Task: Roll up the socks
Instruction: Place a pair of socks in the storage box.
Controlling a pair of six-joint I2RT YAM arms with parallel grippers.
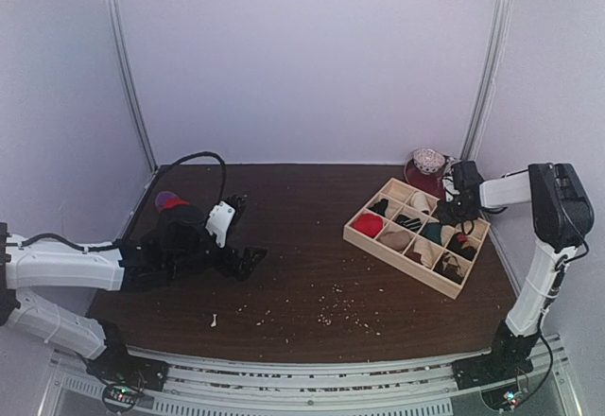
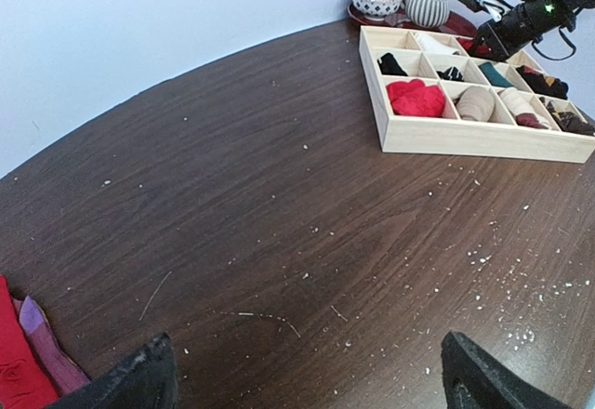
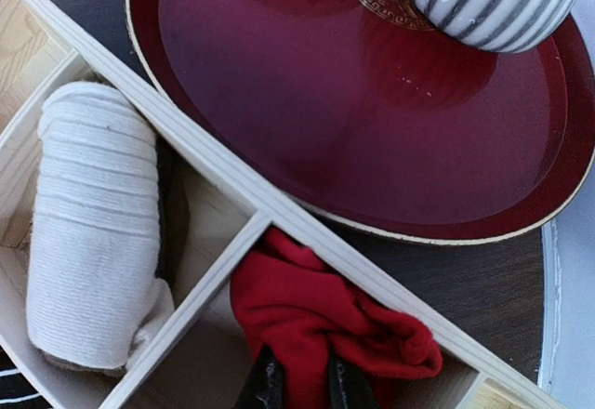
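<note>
Several rolled socks [image 2: 416,98] fill the tray [image 2: 483,137]; the right gripper [image 3: 305,386] pinches a red sock [image 3: 316,316], the left gripper [image 2: 311,372] is spread; maybe two loose socks [image 2: 23,362] wait.

The left arm [image 1: 66,267] and right arm [image 1: 534,284] share one build: smooth white tube links joined by chunky black joint housings. Just behind the left gripper [image 1: 244,234] sits a white camera block [image 1: 220,220], and a thin black cable [image 1: 203,157] loops up behind that. The left fingers [image 2: 139,381] are matte black wedges. The right gripper [image 1: 457,213] is black with a white camera block, and has tiny green lights [image 2: 548,6] on the housing behind it
</note>
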